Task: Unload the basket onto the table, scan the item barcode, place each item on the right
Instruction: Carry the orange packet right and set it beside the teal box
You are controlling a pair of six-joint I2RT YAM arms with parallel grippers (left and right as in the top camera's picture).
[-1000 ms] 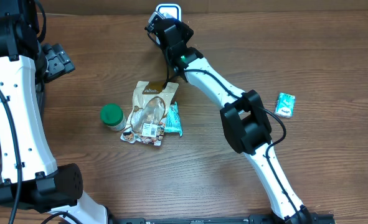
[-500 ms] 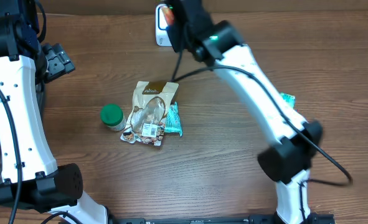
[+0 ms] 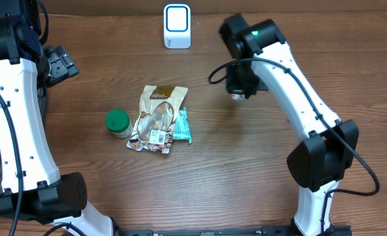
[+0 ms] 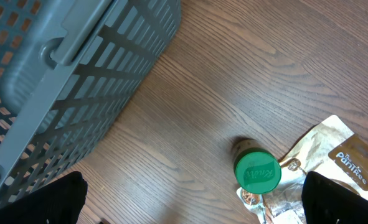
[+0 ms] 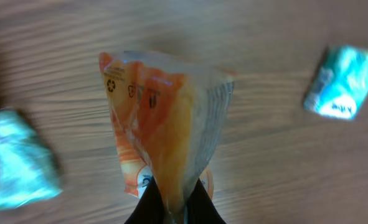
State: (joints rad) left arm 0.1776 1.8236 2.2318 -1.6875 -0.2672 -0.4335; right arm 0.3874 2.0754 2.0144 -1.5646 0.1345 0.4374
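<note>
The right tool (image 5: 174, 206) is shut tight on an orange packet (image 5: 165, 124); it pinches the packet by one edge, and the rest of the packet sticks out in front of the wrist camera, up off the worktop (image 3: 245, 170).

A second ago this arm was reaching up to the white scanner (image 3: 177, 26) at the far edge; half a second ago it was right over it. Now the arm has swung off to the right, and the tool hangs well apart from the scanner; the scanner stands in plain sight with nothing in front of it.

I think this means the packet has had its turn at the scanner and is being taken away; the beep itself cannot be told from the pictures. The next job is most likely to put the packet down somewhere; a teal box (image 5: 344, 82) lies on the wood near that side.

The left tool (image 4: 193, 186) is wide open and holds nothing; it has not moved, and it hangs beside the grey basket (image 4: 59, 74).

More things wait in the middle of the worktop: a jar (image 3: 118, 122) with a green lid, a brown pouch (image 3: 157, 115) just beside it, and a teal bar (image 3: 182, 126) touching the pouch; none of them has moved.
</note>
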